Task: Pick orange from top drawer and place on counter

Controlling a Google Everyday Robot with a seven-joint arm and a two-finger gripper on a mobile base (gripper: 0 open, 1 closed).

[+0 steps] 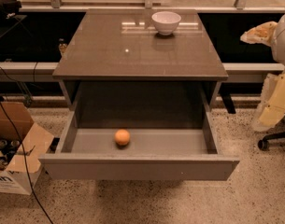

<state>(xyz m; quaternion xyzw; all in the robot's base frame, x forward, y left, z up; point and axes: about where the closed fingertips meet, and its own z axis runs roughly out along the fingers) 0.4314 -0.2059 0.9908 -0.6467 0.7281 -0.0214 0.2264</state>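
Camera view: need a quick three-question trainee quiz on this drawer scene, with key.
1. True or false: the orange lies inside the open top drawer.
2. What sits on the counter? A) white bowl B) mug C) bottle
3. Fill in: the gripper is ___ view.

Key: 1 true; 2 A; 3 in.
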